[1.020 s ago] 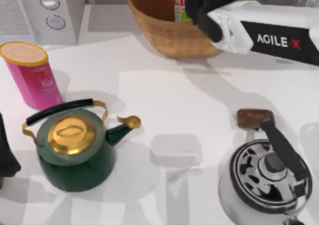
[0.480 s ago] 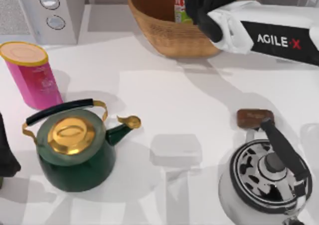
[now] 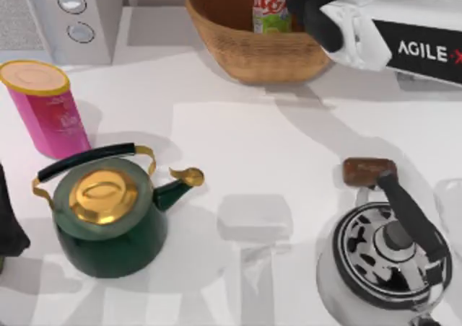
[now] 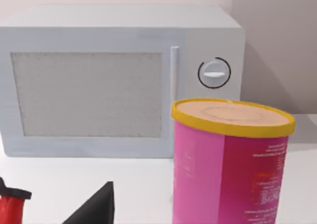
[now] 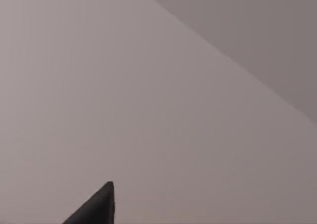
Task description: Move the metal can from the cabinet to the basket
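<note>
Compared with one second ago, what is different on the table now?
The right gripper has drawn back toward the top view's right, away from the metal can, which now stands free and upright in the basket. Basket, both kettles, the pink canister and the parked left arm kept their places.

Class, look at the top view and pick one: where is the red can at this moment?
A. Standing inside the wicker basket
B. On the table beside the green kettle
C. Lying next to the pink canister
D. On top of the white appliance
A. In the top view the can stands upright inside the basket, with the right pincer just beside it, toward the table's right.
</note>
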`<state>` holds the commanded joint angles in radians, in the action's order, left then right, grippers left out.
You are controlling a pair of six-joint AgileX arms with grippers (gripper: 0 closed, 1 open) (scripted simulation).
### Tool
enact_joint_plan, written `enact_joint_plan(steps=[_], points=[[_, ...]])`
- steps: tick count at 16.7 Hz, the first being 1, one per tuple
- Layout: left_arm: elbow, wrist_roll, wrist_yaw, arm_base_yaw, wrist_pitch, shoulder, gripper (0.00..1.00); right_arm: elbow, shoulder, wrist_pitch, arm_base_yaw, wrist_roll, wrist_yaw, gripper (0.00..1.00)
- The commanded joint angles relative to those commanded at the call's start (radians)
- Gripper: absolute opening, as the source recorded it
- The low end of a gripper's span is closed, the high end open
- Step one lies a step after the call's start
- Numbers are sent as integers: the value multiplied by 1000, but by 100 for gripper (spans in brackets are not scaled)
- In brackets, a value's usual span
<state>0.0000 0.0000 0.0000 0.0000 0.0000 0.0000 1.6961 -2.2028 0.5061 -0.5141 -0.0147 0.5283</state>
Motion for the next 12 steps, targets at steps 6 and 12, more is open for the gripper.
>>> enact_joint_plan(steps=[6, 12], points=[[0, 0, 0, 0, 0, 0, 100, -347, 452, -99, 100, 4, -107, 100], [0, 0, 0, 0, 0, 0, 100, -841, 1151, -250, 252, 8, -258, 100]])
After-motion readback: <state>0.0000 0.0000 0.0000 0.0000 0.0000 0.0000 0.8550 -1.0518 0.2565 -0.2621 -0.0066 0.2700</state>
